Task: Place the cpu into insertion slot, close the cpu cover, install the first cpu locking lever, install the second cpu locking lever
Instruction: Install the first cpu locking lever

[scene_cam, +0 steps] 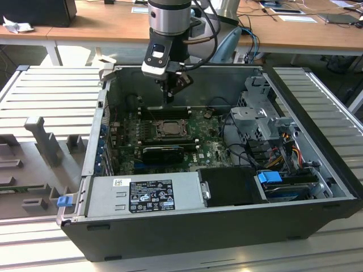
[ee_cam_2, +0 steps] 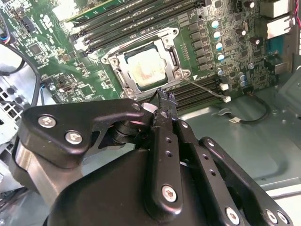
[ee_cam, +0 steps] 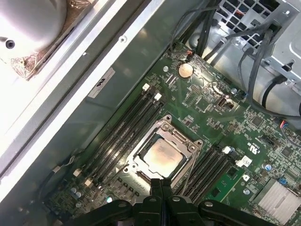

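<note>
The pale silver-beige cpu (ee_cam_2: 146, 66) (ee_cam: 161, 156) lies in the insertion slot (scene_cam: 168, 129) on the green motherboard. The silver cpu cover (ee_cam_2: 117, 66) (ee_cam: 179, 135) lies flat around it, and the chip shows through its window. A thin metal lever (ee_cam_2: 208, 88) runs out from one corner of the socket. My gripper (scene_cam: 169, 97) (ee_cam_2: 164, 100) (ee_cam: 161, 184) hangs above the socket's edge, toward the case's back wall. It is shut, with nothing between its fingers.
Black memory slots (ee_cam: 124, 136) flank the socket. A long black card (scene_cam: 163, 152) lies in front of it, then the grey power supply (scene_cam: 147, 195). A metal drive cage (scene_cam: 264, 113) and cables (scene_cam: 283, 141) fill the exterior view's right. Case walls (scene_cam: 96, 124) ring the board.
</note>
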Robot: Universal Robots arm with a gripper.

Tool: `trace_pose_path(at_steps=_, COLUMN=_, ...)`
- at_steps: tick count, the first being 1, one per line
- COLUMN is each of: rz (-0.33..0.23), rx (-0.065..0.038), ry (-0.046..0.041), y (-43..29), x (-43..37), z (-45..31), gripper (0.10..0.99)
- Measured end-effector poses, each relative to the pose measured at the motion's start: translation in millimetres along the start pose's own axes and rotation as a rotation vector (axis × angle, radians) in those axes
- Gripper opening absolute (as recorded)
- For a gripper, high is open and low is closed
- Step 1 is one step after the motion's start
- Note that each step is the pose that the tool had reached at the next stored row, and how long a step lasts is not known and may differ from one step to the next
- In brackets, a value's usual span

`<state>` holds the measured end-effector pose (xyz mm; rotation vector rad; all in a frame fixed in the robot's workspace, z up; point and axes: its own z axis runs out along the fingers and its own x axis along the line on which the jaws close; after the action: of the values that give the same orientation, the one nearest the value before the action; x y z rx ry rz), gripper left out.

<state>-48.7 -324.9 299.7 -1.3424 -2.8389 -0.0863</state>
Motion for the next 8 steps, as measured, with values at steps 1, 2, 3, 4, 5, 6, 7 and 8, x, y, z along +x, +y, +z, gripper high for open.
trace_pose_path(at_steps=1, rz=-0.010, rx=0.000, ry=0.0005, y=0.0, x=0.0, z=0.0, gripper=0.106)
trace_pose_path(at_steps=2, rz=-0.019, rx=0.000, ry=0.0009, y=0.0, x=0.0, z=0.0, gripper=0.106)
trace_pose_path(at_steps=3, rz=-0.033, rx=0.001, ry=0.0016, y=0.0, x=0.0, z=0.0, gripper=0.106)
trace_pose_path(at_steps=4, rz=-0.044, rx=0.001, ry=0.0022, y=0.0, x=0.0, z=0.0, gripper=0.106)
trace_pose_path(at_steps=5, rz=-0.070, rx=0.002, ry=0.0035, y=0.0, x=0.0, z=0.2, gripper=0.106)
trace_pose_path(at_steps=6, rz=-0.094, rx=0.002, ry=0.0047, y=0.0, x=0.0, z=0.4, gripper=0.106)
trace_pose_path(at_steps=7, rz=-0.112, rx=0.003, ry=0.0056, y=0.0, x=0.0, z=0.7, gripper=0.106)
trace_pose_path(at_steps=8, rz=-0.146, rx=0.003, ry=0.0073, y=0.0, x=0.0, z=1.3, gripper=0.106)
